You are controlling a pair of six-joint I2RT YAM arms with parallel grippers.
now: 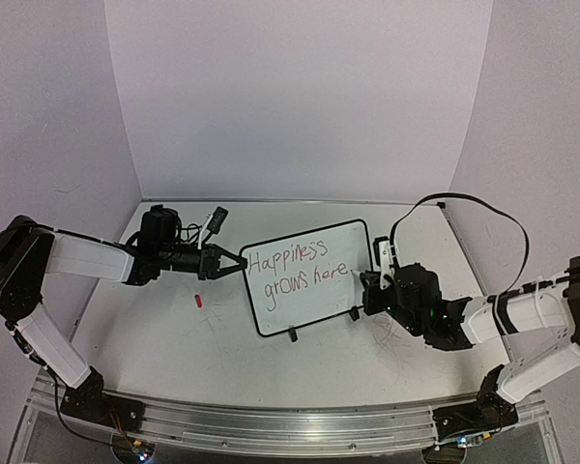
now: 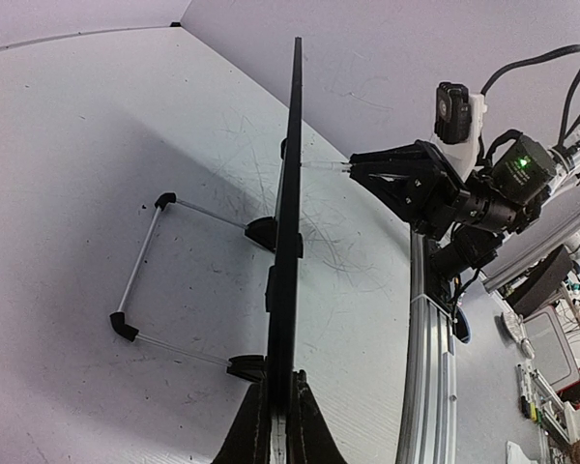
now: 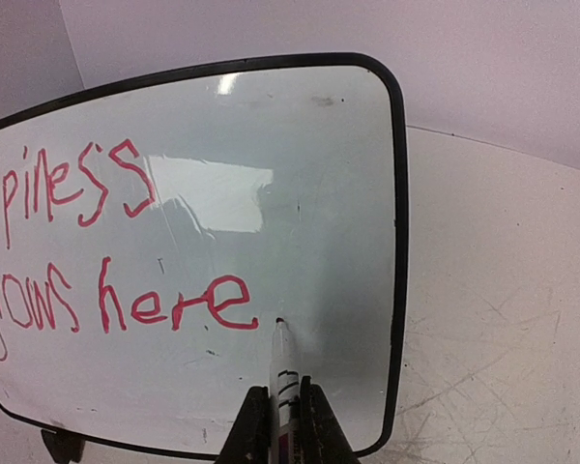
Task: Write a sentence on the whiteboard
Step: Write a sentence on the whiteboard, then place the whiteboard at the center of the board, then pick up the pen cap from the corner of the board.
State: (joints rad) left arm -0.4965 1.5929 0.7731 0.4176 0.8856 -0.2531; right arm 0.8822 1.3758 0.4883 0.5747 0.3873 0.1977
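Whiteboard (image 1: 309, 275) stands mid-way across the table (image 1: 222, 358), its left edge pinched by the closed left gripper (image 1: 238, 261). Right gripper (image 3: 282, 416) clamps a marker (image 3: 281, 353), tip just after "here" of the sentence (image 1: 295, 266). Risk: excess pressure could tip the board or smear the lettering.

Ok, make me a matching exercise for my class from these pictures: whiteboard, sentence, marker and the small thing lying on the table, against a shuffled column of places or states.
1. whiteboard
2. sentence
3. marker
4. small red piece

A. lying on the table, left of the board
B. handwritten, in two lines
C. edge gripped in the jaws of the left gripper
D. in the jaws of the right gripper, tip at the board

Pairs: 1-C, 2-B, 3-D, 4-A.
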